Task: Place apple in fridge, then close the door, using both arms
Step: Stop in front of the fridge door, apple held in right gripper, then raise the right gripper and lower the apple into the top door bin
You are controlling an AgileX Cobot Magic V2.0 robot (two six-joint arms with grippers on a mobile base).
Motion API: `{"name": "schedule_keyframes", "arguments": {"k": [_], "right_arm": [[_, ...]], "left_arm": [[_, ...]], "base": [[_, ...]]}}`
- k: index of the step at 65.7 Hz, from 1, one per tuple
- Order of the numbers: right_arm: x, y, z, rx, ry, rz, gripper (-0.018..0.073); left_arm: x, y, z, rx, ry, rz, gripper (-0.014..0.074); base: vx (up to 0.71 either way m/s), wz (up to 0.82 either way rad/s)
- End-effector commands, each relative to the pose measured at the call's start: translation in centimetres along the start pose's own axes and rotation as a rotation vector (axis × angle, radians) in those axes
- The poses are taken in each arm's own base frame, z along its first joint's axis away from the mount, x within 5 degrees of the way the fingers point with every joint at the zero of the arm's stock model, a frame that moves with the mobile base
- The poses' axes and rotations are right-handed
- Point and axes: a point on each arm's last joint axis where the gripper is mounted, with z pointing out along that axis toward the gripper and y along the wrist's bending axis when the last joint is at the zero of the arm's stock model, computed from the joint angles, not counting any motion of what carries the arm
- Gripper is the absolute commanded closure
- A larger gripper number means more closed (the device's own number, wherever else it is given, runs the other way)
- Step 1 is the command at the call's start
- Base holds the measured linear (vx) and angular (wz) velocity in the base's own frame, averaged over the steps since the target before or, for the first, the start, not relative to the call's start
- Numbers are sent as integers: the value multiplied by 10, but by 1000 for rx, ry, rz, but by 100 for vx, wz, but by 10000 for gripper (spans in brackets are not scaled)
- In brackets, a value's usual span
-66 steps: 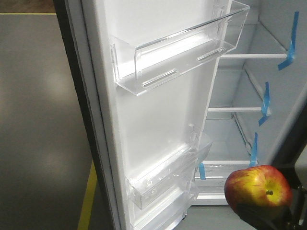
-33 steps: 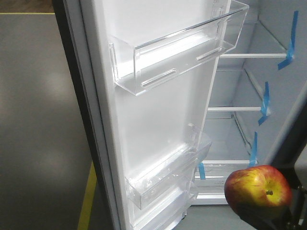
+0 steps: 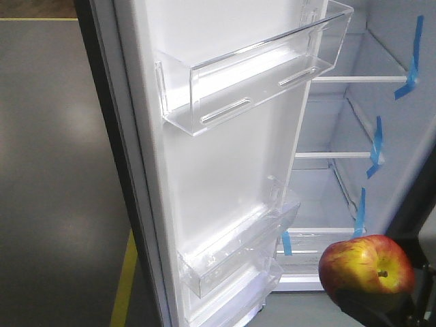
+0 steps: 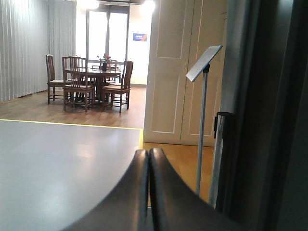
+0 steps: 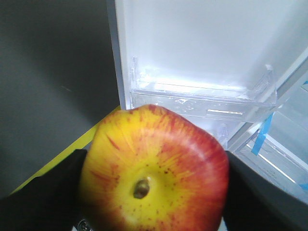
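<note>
The apple is held clamped in the right gripper, near & low, w/ the open fridge lying farther & slightly left; the left gripper is closed, empty.

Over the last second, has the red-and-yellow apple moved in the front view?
No. The glossy red-and-yellow apple sits unchanged, just below the nearest blue tape strip.

Glossy red apple w/ yellow streaks, yellow patch round the stem. The door white inside, dark grey on its outer edge; bins clear. Inside the fridge all white, blue tape strips by the shelves. The floor grey w/ yellow line.
</note>
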Motion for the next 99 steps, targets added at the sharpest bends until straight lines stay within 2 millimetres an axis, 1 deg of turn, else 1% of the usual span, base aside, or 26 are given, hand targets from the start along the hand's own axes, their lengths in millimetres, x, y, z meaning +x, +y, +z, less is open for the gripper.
{"name": "schedule_keyframes", "arguments": {"k": [1,11,16,22,30,38,42,47,50,53,54,58,59,61,67,73,81,82,88,89,94,97,98,99], "right_arm": [[-14,-1,-8,10,-120,-6,376],[-17,-2,-8,20,-142,-30,376],[-18,-4,-8,45,-155,-69,376],[-21,-6,-9,70,-186,-73,376],[-30,-9,-11,97,-277,12,373],[-43,-17,-16,167,-306,71,367],[-56,-24,-23,233,-310,79,361],[-72,-31,-25,295,-279,100,351],[-86,-35,-34,330,-283,100,339],[-97,-37,-35,347,-274,101,327],[-98,-37,-36,350,-271,102,323],[-117,-40,-45,362,-295,110,303],[-120,-40,-44,362,-295,108,301],[-132,-41,-49,364,-321,107,293],[-157,-41,-60,351,-395,97,284],[-180,-41,-63,333,-448,88,284],[-208,-43,-52,326,-475,86,284],[-212,-43,-47,326,-470,84,284],[-230,-45,-38,326,-486,87,284],[-233,-45,-34,325,-482,87,284],[-247,-47,-29,329,-492,87,284],[-253,-48,-21,333,-484,83,284],[-255,-49,-23,335,-487,81,284],[-257,-50,-18,339,-478,78,284]], "left_arm": [[2,1,-1,6,-58,-9,602],[2,1,-1,6,-58,-9,602],[2,1,-1,6,-58,-9,602],[2,1,-1,6,-58,-9,602],[2,1,-1,6,-58,-9,602],[2,1,-1,6,-58,-9,602],[2,1,-1,6,-58,-9,602],[2,1,-1,6,-58,-9,602],[2,1,-1,6,-58,-9,602],[2,1,-1,6,-58,-9,602],[2,1,-1,6,-58,-9,602],[2,1,-1,6,-58,-9,602],[2,1,-1,6,-58,-9,602],[2,1,-1,6,-58,-9,602],[2,1,-1,6,-58,-9,602],[2,1,-1,6,-58,-9,602],[2,1,-1,6,-58,-9,602],[2,1,-1,6,-58,-9,602],[2,1,-1,6,-58,-9,602],[2,1,-1,6,-58,-9,602],[2,1,-1,6,-58,-9,602],[2,1,-1,6,-58,-9,602],[2,1,-1,6,-58,-9,602],[2,1,-1,6,-58,-9,602]], "base": [[0,0],[0,0],[0,0],[0,0],[0,0],[0,0],[0,0],[0,0],[0,0],[0,0],[0,0],[0,0],[0,0],[0,0],[0,0],[0,0],[0,0],[0,0],[0,0],[0,0],[0,0],[0,0],[0,0],[0,0]]}}
